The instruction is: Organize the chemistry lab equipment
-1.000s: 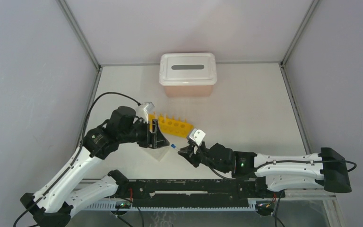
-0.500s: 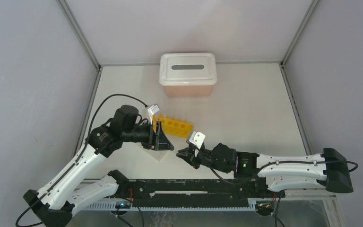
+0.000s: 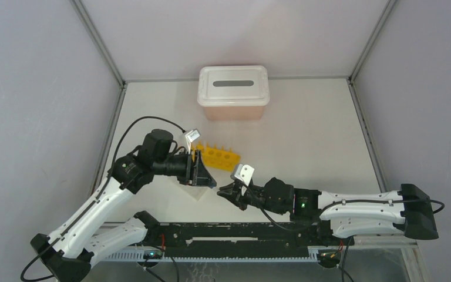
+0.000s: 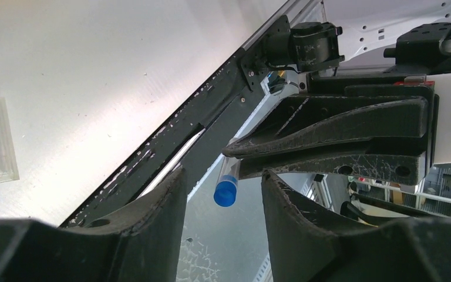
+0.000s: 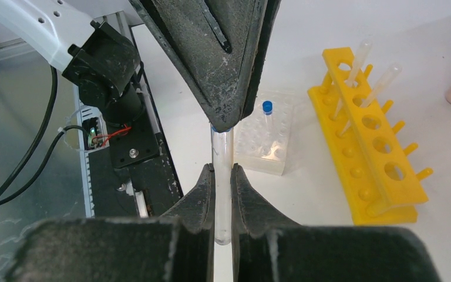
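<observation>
One vial (image 5: 222, 147) sits clamped inside right tool (image 5: 222, 171).

The left gripper (image 3: 209, 180) and the right gripper (image 3: 223, 191) pointed at each other, their tips very near, above the white table (image 3: 311, 135). The yellow tube rack (image 3: 220, 156) lay just behind them. The pink box (image 3: 233, 94) stood well apart, at the far wall.

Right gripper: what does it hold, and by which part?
The right gripper holds the blue-capped tube by its clear body. The capped end lies between the open fingers of the left gripper.
</observation>
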`<state>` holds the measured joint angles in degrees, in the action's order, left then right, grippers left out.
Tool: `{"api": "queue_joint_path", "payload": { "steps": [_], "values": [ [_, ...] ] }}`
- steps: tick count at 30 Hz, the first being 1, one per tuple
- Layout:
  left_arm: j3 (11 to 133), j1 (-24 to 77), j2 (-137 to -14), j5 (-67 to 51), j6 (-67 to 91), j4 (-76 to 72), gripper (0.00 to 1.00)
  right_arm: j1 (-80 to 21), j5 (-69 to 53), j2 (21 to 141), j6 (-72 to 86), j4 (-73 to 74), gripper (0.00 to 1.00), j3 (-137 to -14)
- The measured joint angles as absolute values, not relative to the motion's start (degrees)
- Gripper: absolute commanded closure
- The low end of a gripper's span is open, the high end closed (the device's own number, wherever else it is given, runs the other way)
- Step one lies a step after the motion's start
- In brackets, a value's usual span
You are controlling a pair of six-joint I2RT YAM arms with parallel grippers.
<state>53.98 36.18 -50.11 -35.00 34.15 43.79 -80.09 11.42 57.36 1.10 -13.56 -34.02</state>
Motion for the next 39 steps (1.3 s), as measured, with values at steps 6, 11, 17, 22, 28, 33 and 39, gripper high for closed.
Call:
{"api": "queue_joint_path", "payload": {
  "steps": [6, 11, 17, 22, 28, 33, 39],
  "values": [
    [53.04, 36.16, -50.15, -36.05, 34.13, 43.4, 0.52, -79.44, 10.17, 57.52, 1.04, -13.98, 0.94, -34.02],
    [52.16, 36.16, -50.17, -36.82, 34.13, 43.29, 0.54, -79.0, 9.47, 57.78, 0.89, -14.46, 0.94, -34.02],
    [52.16, 36.16, -50.17, -37.93, 34.13, 42.5, 0.62, -78.7, 8.49, 58.72, 0.89, -15.11, 0.94, -34.02],
    [51.53, 36.16, -50.15, -38.28, 34.11, 42.13, 0.65, -78.35, 8.21, 59.07, 0.89, -15.7, 0.94, -34.02],
    [51.03, 36.16, -50.13, -38.68, 34.09, 42.02, 0.71, -78.11, 7.75, 59.09, 0.89, -16.14, 0.94, -34.02],
    [50.72, 36.16, -50.13, -39.22, 34.06, 42.02, 0.76, -77.95, 7.4, 59.27, 0.91, -16.14, 0.95, -34.02],
    [50.7, 36.16, -50.09, -39.42, 34.06, 41.87, 0.82, -77.95, 7.38, 59.33, 0.91, -16.14, 0.94, -34.02]
  ]
}}
